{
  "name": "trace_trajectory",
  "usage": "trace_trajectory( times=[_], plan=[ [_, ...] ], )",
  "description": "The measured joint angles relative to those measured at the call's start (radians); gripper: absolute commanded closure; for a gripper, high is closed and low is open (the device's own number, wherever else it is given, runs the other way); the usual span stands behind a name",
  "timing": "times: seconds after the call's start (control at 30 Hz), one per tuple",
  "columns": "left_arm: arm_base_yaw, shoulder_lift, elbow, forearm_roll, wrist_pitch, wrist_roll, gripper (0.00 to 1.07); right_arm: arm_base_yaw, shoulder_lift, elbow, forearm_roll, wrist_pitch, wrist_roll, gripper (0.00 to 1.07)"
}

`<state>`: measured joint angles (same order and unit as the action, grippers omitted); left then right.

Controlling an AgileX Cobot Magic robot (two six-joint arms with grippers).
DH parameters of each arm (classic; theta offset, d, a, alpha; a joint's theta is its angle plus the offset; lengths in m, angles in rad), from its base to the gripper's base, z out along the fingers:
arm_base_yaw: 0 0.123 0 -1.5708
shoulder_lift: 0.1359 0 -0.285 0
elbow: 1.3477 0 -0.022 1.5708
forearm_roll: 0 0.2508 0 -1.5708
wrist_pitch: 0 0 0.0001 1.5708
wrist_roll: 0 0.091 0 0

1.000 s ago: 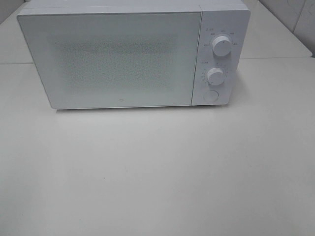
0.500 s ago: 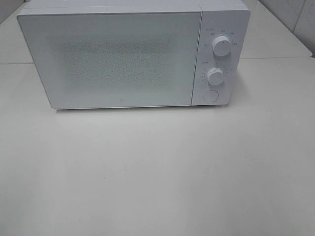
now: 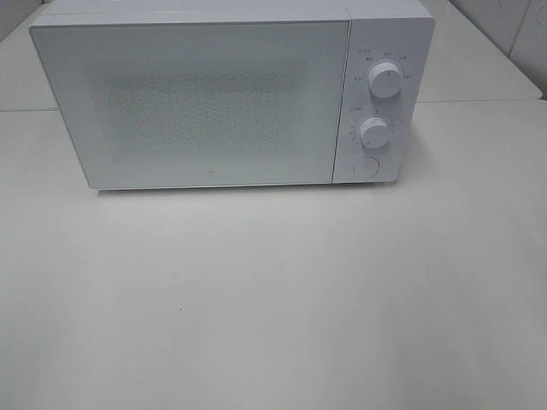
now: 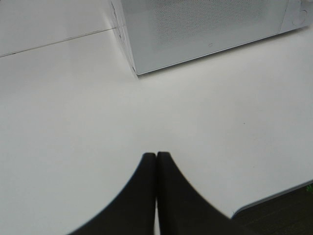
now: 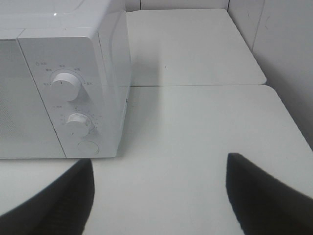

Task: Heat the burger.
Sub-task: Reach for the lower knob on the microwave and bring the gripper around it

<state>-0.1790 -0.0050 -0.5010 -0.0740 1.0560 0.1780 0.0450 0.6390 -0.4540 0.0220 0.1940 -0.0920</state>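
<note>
Black fingers point(image 4: 146, 196) of the left hand point(image 4: 156, 155) are pressing together above the white tabletop point(image 4: 73, 122). The right hand point(image 5: 159, 159) is hanging spread wide, gripping nothing. Farther back, the white microwave point(image 3: 197, 102) is standing with its door point(image 3: 205, 51) shut. The burger is showing in no view, so its place cannot be told.
</note>
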Motion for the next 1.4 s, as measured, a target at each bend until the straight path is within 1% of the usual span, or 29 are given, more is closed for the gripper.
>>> trace_trajectory(
  times=[0.07, 0.1, 0.13, 0.17, 0.2, 0.23, 0.3, 0.33, 0.37, 0.4, 0.43, 0.47, 0.53, 0.57, 0.6, 0.63, 0.73, 0.8, 0.83, 0.87, 1.0, 1.1, 1.17, 1.23, 1.27, 1.3, 1.33, 1.37, 1.4],
  plan=[
    [0.000, 0.000, 0.000, 0.000, 0.000, 0.000, 1.06, 0.000, 0.016, 0.000, 0.002, -0.014, 0.000, 0.36],
    [0.000, 0.000, 0.000, 0.000, 0.000, 0.000, 1.06, 0.000, 0.078, 0.000, 0.003, -0.064, 0.000, 0.36],
    [0.000, 0.000, 0.000, 0.000, 0.000, 0.000, 1.06, 0.000, 0.078, 0.000, 0.003, -0.064, 0.000, 0.36],
    [0.000, 0.000, 0.000, 0.000, 0.000, 0.000, 1.06, 0.000, 0.128, 0.000, 0.003, -0.119, 0.000, 0.36],
    [0.000, 0.000, 0.000, 0.000, 0.000, 0.000, 1.06, 0.000, 0.128, 0.000, 0.003, -0.119, 0.000, 0.36],
    [0.000, 0.000, 0.000, 0.000, 0.000, 0.000, 1.06, 0.000, 0.186, 0.000, 0.003, -0.179, 0.000, 0.36],
    [0.000, 0.000, 0.000, 0.000, 0.000, 0.000, 1.06, 0.000, 0.209, 0.000, 0.003, -0.205, 0.000, 0.37],
    [0.000, 0.000, 0.000, 0.000, 0.000, 0.000, 1.06, 0.000, 0.268, 0.000, 0.003, -0.271, 0.000, 0.37],
    [0.000, 0.000, 0.000, 0.000, 0.000, 0.000, 1.06, 0.000, 0.268, 0.000, 0.003, -0.271, 0.000, 0.37],
    [0.000, 0.000, 0.000, 0.000, 0.000, 0.000, 1.06, 0.000, 0.323, 0.000, 0.003, -0.334, 0.000, 0.37],
    [0.000, 0.000, 0.000, 0.000, 0.000, 0.000, 1.06, 0.000, 0.323, 0.000, 0.003, -0.334, 0.000, 0.37],
    [0.000, 0.000, 0.000, 0.000, 0.000, 0.000, 1.06, 0.000, 0.386, 0.000, 0.004, -0.399, 0.000, 0.37],
    [0.000, 0.000, 0.000, 0.000, 0.000, 0.000, 1.06, 0.000, 0.418, 0.000, 0.005, -0.436, 0.000, 0.37],
    [0.000, 0.000, 0.000, 0.000, 0.000, 0.000, 1.06, 0.000, 0.476, 0.000, 0.005, -0.507, 0.000, 0.37],
    [0.000, 0.000, 0.000, 0.000, 0.000, 0.000, 1.06, 0.000, 0.476, 0.000, 0.005, -0.507, 0.000, 0.37],
    [0.000, 0.000, 0.000, 0.000, 0.000, 0.000, 1.06, 0.000, 0.537, 0.000, 0.005, -0.570, 0.000, 0.37],
    [0.000, 0.000, 0.000, 0.000, 0.000, 0.000, 1.06, 0.000, 0.595, 0.000, 0.003, -0.629, 0.000, 0.37],
    [0.000, 0.000, 0.000, 0.000, 0.000, 0.000, 1.06, 0.000, 0.688, 0.000, -0.011, -0.730, 0.000, 0.37],
    [0.000, 0.000, 0.000, 0.000, 0.000, 0.000, 1.06, 0.000, 0.688, 0.000, -0.011, -0.730, 0.000, 0.37],
    [0.000, 0.000, 0.000, 0.000, 0.000, 0.000, 1.06, 0.000, 0.738, 0.000, -0.033, -0.791, 0.000, 0.37],
    [0.000, 0.000, 0.001, 0.000, 0.000, 0.000, 1.06, 0.000, 0.824, -0.001, -0.065, -0.892, 0.001, 0.37],
    [0.000, 0.000, 0.001, 0.000, 0.000, 0.000, 1.06, 0.008, 0.857, -0.001, -0.067, -0.920, 0.001, 0.37],
    [0.000, 0.000, 0.001, 0.000, 0.000, 0.000, 1.06, 0.027, 0.881, 0.001, -0.067, -0.938, 0.001, 0.37],
    [0.000, 0.000, 0.001, 0.000, 0.000, 0.000, 1.06, 0.101, 0.940, 0.002, -0.058, -0.991, -0.004, 0.37],
    [0.000, 0.000, 0.001, 0.000, 0.000, 0.000, 1.06, 0.101, 0.940, 0.002, -0.058, -0.991, -0.004, 0.37],
    [0.000, 0.000, 0.001, -0.001, 0.000, 0.000, 1.06, 0.147, 0.970, 0.002, -0.027, -1.027, -0.012, 0.37],
    [0.000, 0.000, 0.001, -0.001, 0.000, 0.000, 1.06, 0.147, 0.970, 0.002, -0.027, -1.027, -0.012, 0.37],
    [0.000, 0.000, 0.001, -0.001, 0.000, 0.000, 1.06, 0.192, 0.998, -0.003, 0.020, -1.051, -0.031, 0.37],
    [0.000, 0.000, 0.001, -0.001, 0.000, 0.000, 1.06, 0.192, 0.998, -0.003, 0.020, -1.051, -0.031, 0.37]
  ],
)
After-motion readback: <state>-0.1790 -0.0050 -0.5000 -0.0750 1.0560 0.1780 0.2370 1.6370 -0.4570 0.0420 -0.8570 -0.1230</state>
